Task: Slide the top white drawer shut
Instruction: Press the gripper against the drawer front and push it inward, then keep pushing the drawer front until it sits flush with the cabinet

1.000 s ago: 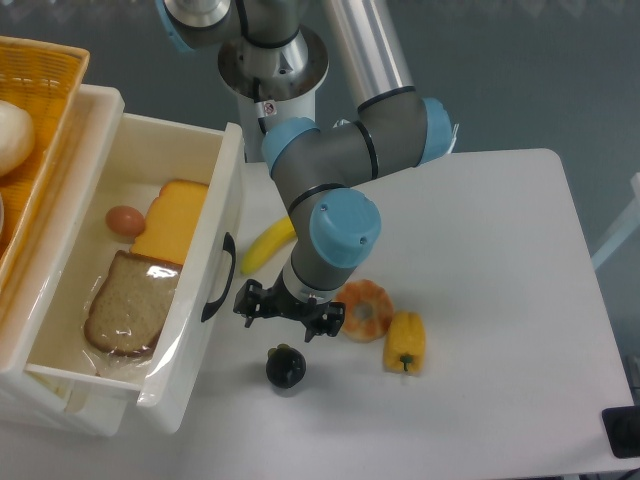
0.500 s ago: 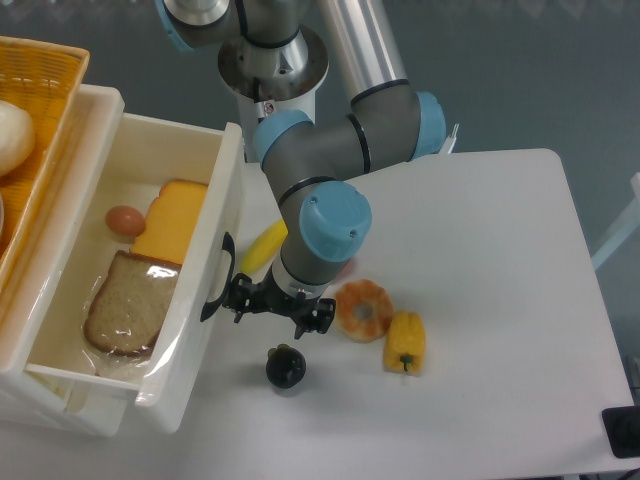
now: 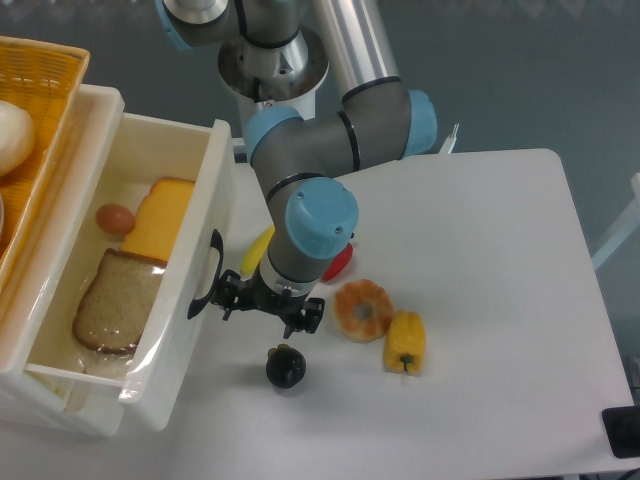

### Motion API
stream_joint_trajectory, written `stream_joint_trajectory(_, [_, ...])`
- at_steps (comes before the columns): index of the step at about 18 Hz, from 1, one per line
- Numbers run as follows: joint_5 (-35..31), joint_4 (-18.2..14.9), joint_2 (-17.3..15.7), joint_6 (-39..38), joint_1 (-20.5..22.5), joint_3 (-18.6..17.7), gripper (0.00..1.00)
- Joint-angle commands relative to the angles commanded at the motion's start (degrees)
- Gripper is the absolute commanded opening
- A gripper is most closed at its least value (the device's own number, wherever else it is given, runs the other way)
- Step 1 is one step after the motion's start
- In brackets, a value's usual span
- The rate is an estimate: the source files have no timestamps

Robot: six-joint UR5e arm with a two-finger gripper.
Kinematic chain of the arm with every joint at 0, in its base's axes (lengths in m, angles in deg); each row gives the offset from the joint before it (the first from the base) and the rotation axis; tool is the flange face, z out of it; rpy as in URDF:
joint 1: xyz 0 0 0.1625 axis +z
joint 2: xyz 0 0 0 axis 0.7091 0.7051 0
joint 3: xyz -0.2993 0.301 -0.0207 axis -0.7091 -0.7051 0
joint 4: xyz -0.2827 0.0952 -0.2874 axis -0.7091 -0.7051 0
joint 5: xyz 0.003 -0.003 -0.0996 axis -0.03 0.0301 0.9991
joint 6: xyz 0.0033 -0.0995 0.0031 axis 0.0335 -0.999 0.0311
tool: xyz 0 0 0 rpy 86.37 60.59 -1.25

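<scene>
- The top white drawer (image 3: 100,385) stands pulled out at the left of your table (image 3: 490,400); inside lie bread (image 3: 112,308), cheese (image 3: 160,218) and an egg (image 3: 116,217).
- Your gripper (image 3: 265,305) is right beside the black handle (image 3: 208,275); its jaws stand open.
- Near it lie a banana (image 3: 258,250), a dark fruit (image 3: 285,366), a doughnut (image 3: 363,310) and a yellow pepper (image 3: 404,341).

There is one white drawer (image 3: 190,300). In it are one egg (image 3: 115,217), one piece of cheese (image 3: 158,218) and one slice of bread (image 3: 115,303). On the table (image 3: 500,300) are one banana (image 3: 257,251) and one yellow pepper (image 3: 404,340).
</scene>
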Motion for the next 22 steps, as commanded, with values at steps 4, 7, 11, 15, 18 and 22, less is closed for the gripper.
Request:
stream_joint_trajectory(4, [-0.09,0.09,-0.17,0.00,-1.84,0.00,1.00])
stream_joint_trajectory(7, [-0.17,0.17,-0.70,0.09,-3.07,0.09,1.00])
stream_joint_trajectory(11, [-0.35,0.26,-0.97,0.97,-4.22,0.00,1.00])
stream_joint_trajectory(15, [-0.61,0.53,-1.32,1.05,-5.10,0.09,1.00])
stream_joint_trajectory(18, [-0.61,0.79,-1.41,1.05,-5.45,0.09,1.00])
stream_joint_trajectory(22, [-0.61,0.97,-1.23,1.14,-5.98,0.26,1.00])
